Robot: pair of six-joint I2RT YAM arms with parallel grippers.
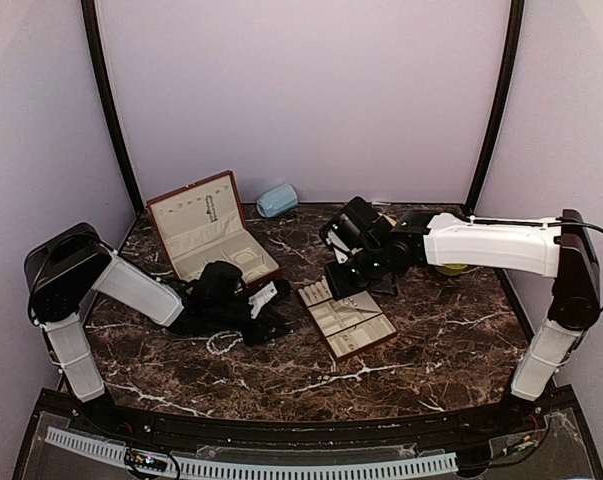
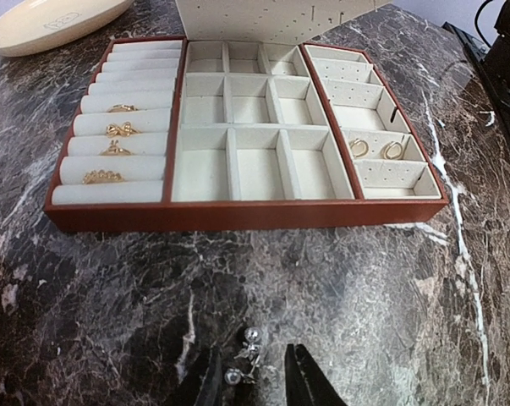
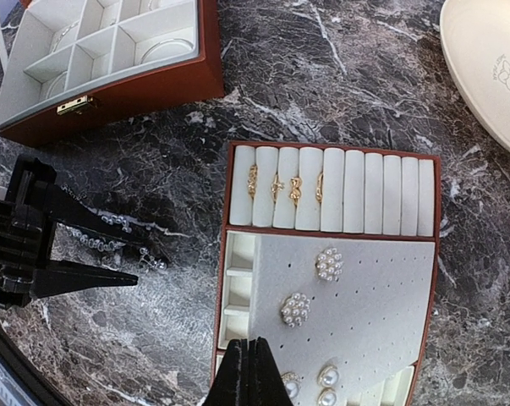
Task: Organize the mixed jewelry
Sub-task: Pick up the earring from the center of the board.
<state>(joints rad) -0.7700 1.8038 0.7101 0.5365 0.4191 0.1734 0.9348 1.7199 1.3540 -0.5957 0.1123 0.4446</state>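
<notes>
Two tools are mine, and the overhead view shows both low over the dark marble worktop [image 1: 431,350]. My left tool [image 1: 279,322] sits left of centre, with the white bead strand [image 1: 224,343] lying on the stone just below it in the frame. My right tool [image 1: 349,288] hangs over the upper end of the slotted tray [image 1: 346,325] at centre. The open box [image 1: 206,235] stands at upper left.

From the left wrist, my fingers [image 2: 204,385] stand apart at the bottom edge, straddling small silver earrings without pinching them yet. The tray fills the upper half, with gold rings [image 2: 112,131] in the rolls at left and two hoop earrings [image 2: 373,149] in a cell at right.

From the right wrist, my right tool is pressed together at bottom centre, holding the edge of the perforated pad [image 3: 381,279] with its pearl earrings [image 3: 295,309]. At the left edge the strand trails across the stone past my left tool.

I judge the step in hand to be picking up the small silver earrings. Next I should pinch squarely on an earring, not beside it. Then I should lift slowly so it follows without snagging.
</notes>
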